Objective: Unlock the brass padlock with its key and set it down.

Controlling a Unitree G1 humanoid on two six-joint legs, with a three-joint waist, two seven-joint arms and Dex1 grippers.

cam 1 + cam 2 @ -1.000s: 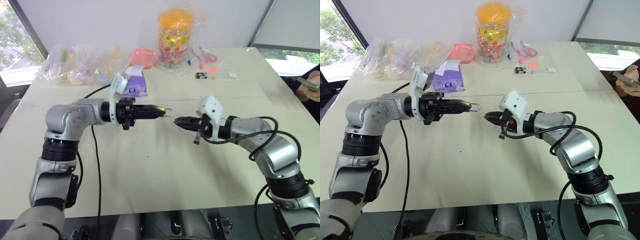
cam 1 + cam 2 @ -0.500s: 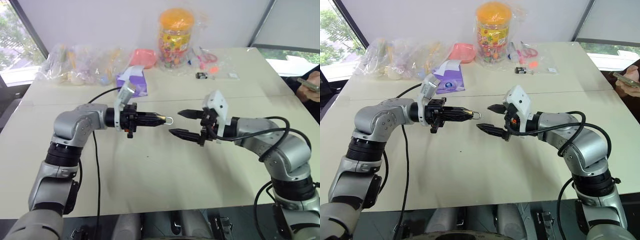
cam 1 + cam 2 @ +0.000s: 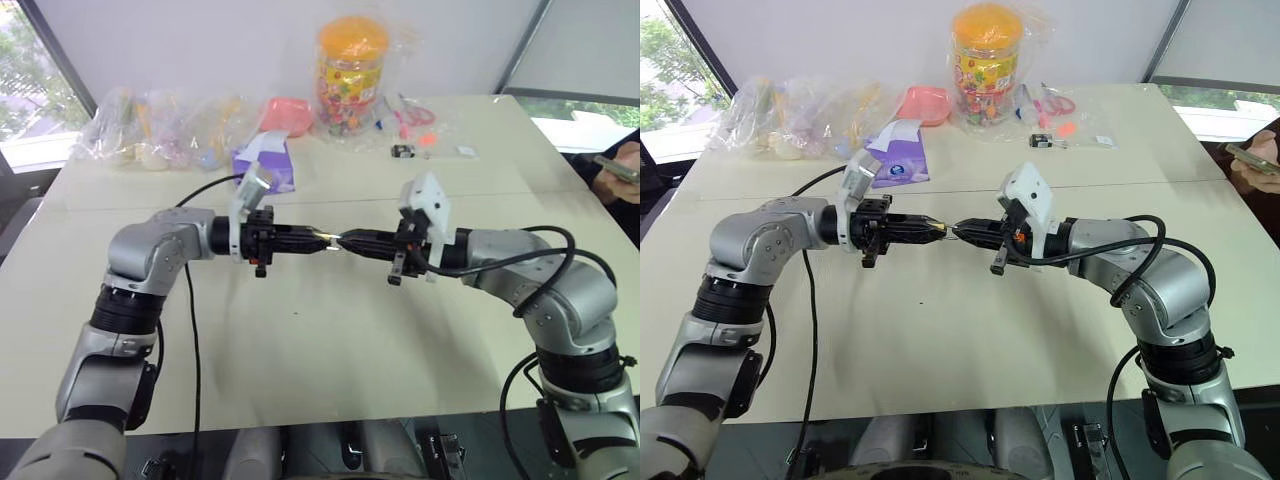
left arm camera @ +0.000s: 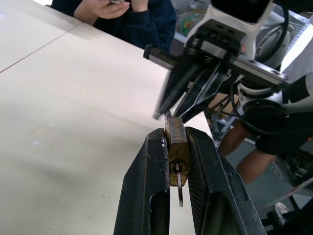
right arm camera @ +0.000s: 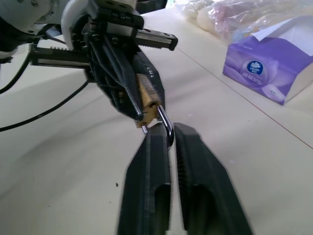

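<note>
Above the table's middle, the left gripper [image 3: 318, 238] clamps the brass padlock [image 4: 175, 143] — key [image 4: 179, 183] inserted — while the right gripper [image 5: 168, 138] pinches its shackle [image 5: 165, 122]; opening and set-down remain.

Right hand [image 3: 345, 240] now closed on shackle [image 5: 165, 124]

We've got both arms reaching inward, tips meeting in the middle above the surface. Our left gripper [image 3: 318, 239] points level toward the right one, jaws clamped tight. Our right gripper [image 3: 345, 240] points back at it, jaws squeezed nearly together, tips almost touching the left's.
</note>
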